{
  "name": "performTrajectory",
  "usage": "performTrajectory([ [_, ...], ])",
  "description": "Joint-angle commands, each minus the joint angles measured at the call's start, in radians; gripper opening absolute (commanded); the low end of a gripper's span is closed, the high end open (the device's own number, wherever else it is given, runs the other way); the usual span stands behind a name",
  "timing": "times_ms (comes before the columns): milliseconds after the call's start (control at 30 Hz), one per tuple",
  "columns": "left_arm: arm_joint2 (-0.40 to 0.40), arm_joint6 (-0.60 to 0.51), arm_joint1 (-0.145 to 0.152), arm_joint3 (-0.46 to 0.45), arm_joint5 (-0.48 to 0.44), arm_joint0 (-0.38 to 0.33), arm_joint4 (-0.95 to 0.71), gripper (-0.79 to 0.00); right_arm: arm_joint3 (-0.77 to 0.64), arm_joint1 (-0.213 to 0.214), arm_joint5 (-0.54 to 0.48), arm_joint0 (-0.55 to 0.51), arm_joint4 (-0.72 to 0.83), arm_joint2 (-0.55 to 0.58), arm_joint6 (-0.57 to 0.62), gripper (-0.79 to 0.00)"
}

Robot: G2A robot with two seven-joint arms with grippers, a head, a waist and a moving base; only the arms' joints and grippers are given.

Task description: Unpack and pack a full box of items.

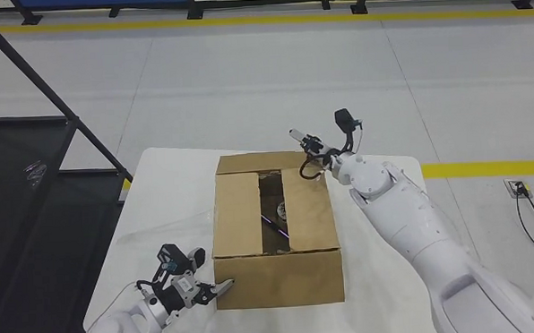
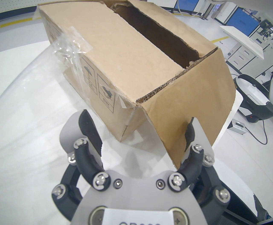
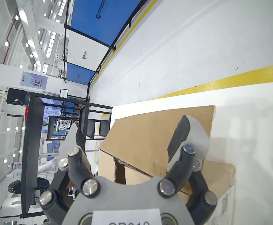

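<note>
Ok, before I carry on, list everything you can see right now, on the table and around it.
cardboard box: one, brown, middle of the table, top flaps nearly shut with a gap between them
contents: count cannot be told, dark, seen through the gap
clear tape: loose strips, transparent, on the box side near the left gripper
table: one, white, under the box
rack: one, black, beside the table
floor line: yellow, beyond the table
left gripper: grey and black, open, at the box's near end
right gripper: grey and black, open, over the box's far end
</note>
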Motion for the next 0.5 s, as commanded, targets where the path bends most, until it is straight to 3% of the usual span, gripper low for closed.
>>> performTrajectory([
  [0, -0.001, 0.002, 0.001, 0.002, 0.000, 0.000, -0.001, 0.000, 0.024, -0.004, -0.009, 0.010, -0.004, 0.002, 0.033, 0.000],
  [467, -0.011, 0.026, 0.004, 0.003, 0.004, 0.004, -0.004, 0.000, 0.082, -0.002, -0.052, 0.029, -0.005, 0.043, 0.203, 0.000],
])
